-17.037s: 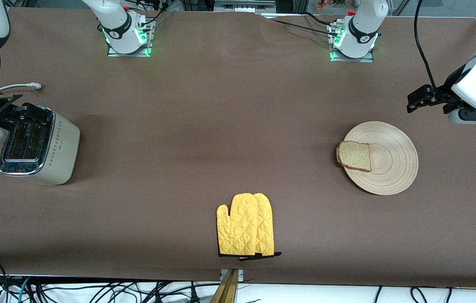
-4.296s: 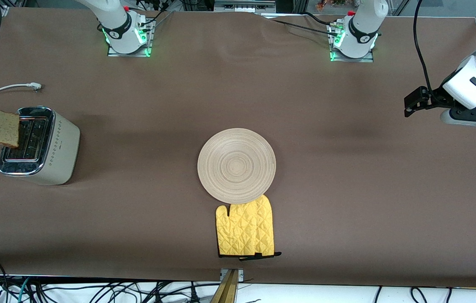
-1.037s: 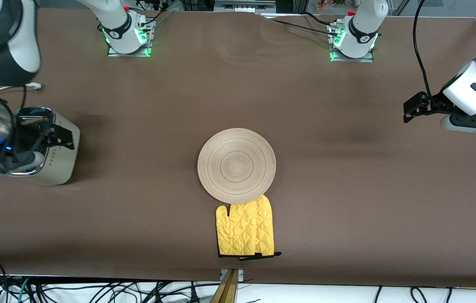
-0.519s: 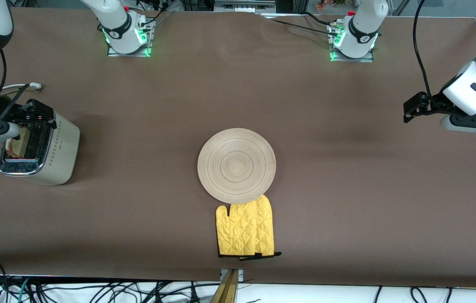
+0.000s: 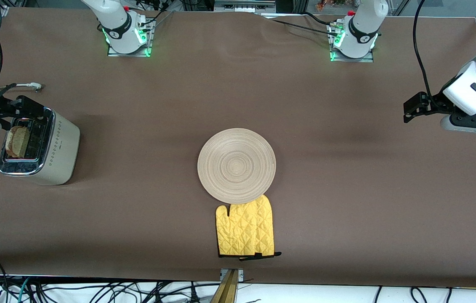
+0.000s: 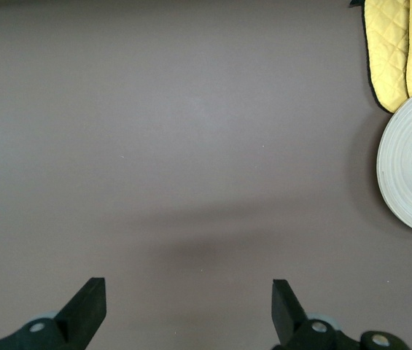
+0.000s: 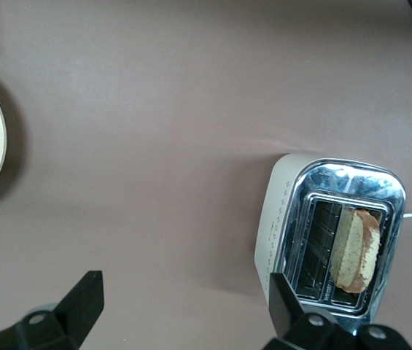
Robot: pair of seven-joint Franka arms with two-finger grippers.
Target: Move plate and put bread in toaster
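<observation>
The bread [image 5: 17,141] stands in one slot of the toaster [image 5: 40,149] at the right arm's end of the worktop [image 5: 145,126]. The right pincer [image 5: 12,110] hovers above it, spread empty. The plate [image 5: 236,165] sits mid-worktop, touching the mitt [image 5: 245,230]. The left pincer [image 6: 189,310] waits spread at its end.

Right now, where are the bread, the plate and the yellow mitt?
bread [image 5: 15,141], front view, its top edge in the toaster slot
plate [image 5: 236,165], front view, its middle
mitt [image 5: 246,231], front view, its quilted palm

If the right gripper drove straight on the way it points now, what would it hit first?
Likely the cream-beige toaster, about at its chrome top edge. The open right gripper points down beside it; depth is unclear, so it might instead meet bare brown table.
</observation>
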